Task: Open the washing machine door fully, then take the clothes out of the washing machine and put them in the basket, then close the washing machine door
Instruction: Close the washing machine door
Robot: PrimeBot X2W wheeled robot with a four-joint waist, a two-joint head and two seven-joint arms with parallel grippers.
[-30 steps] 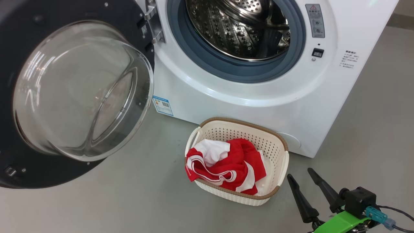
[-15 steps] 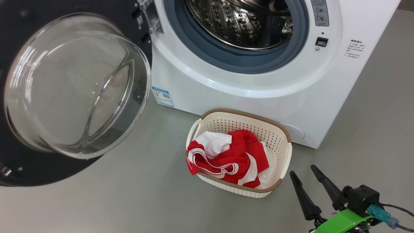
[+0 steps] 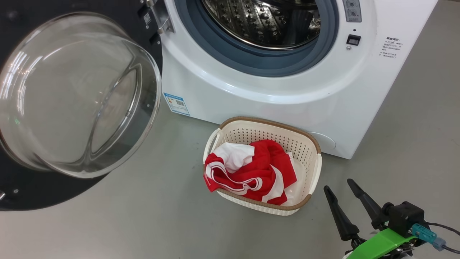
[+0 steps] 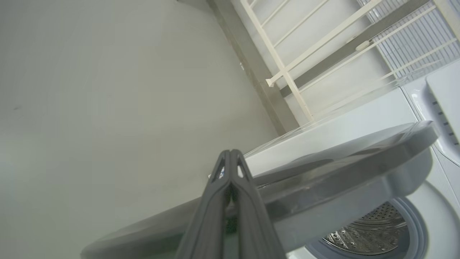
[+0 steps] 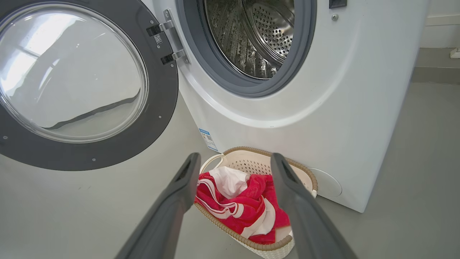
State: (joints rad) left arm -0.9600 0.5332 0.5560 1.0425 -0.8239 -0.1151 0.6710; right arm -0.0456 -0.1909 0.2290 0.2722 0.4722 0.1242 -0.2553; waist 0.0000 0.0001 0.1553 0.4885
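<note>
Head view: 1 basket [image 3: 270, 122] w/ clothes [image 3: 258, 172], 1 door [image 3: 72, 93] open.

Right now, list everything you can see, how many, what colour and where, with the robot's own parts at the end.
washing machine: one, white, grey ring, steel drum, behind the basket
washing machine door: one, black rim, clear glass, swung open on the left
basket: one, cream-white, brown rim, on the floor before the machine
clothes: one heap, red and white, in the basket
sticker: one, blue and white, machine's lower front
floor: one, grey, under everything
left gripper: one, dark, shut, by the door's edge
right gripper: one, dark, open, right of the basket
</note>
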